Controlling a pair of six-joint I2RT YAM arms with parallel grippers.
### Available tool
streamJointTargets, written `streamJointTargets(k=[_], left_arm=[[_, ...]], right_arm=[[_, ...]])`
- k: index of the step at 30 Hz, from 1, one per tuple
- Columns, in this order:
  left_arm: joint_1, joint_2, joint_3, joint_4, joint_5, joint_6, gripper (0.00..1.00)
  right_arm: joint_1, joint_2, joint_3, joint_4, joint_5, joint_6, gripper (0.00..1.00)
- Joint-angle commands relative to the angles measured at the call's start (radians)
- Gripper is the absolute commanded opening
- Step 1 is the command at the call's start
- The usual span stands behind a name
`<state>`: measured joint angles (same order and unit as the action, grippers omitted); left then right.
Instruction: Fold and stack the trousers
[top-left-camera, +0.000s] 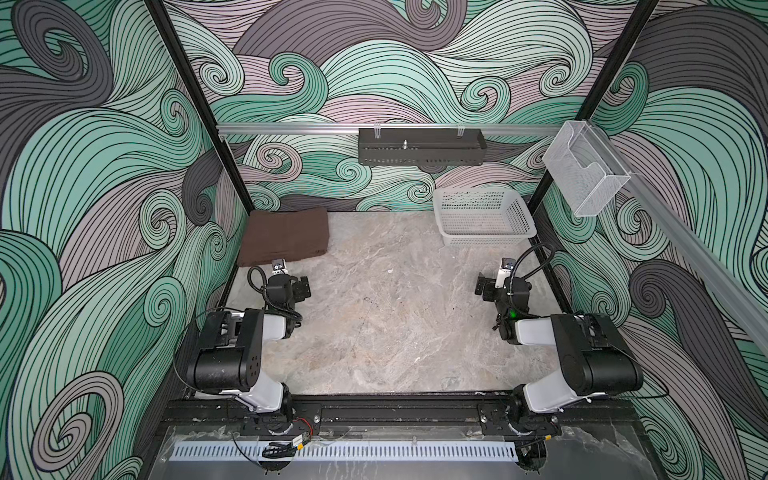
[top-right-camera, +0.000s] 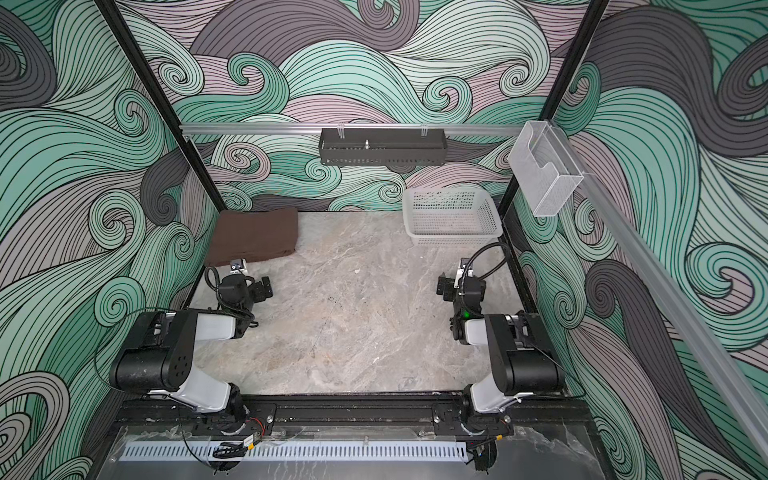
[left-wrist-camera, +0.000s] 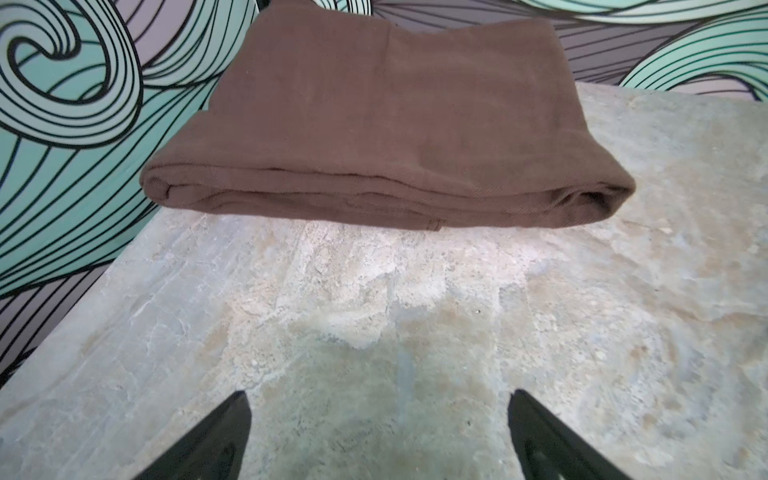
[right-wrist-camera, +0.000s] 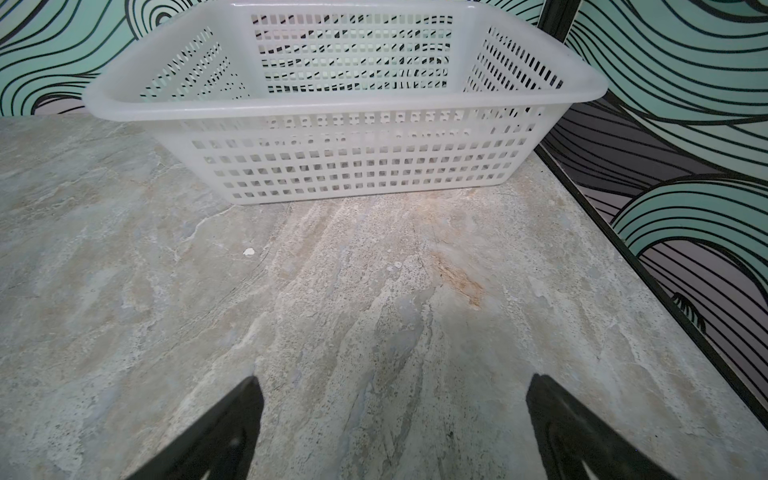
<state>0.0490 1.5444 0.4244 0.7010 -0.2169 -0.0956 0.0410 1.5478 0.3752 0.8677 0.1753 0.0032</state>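
In far corners lie trousers and basket; left end effector, right end effector gape empty.

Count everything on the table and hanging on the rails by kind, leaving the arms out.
Folded brown trousers: 1
White perforated plastic basket: 1
Black perforated hanging tray: 1
White mesh holder: 1
Total: 4
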Motion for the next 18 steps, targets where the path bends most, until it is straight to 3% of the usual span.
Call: streamJointTargets(k=[1,3,18], left_arm=[[-0.001,-0.01,0.012,0.041,0.007,0.03,0.99],[-0.001,-0.033,0.033,-0.038,-0.007,-0.005,0.99],[-0.003,-0.028,0.025,-0.014,-0.009,0.002,0.99]], right_arm=[[0.003,-0.009,0.018,0.0,-0.008,-0.005,0.99],[0.003,-0.009,0.018,0.0,-0.01,-0.004,0.99],[0.002,-0.008,0.019,0.0,-0.01,-0.005,0.99]])
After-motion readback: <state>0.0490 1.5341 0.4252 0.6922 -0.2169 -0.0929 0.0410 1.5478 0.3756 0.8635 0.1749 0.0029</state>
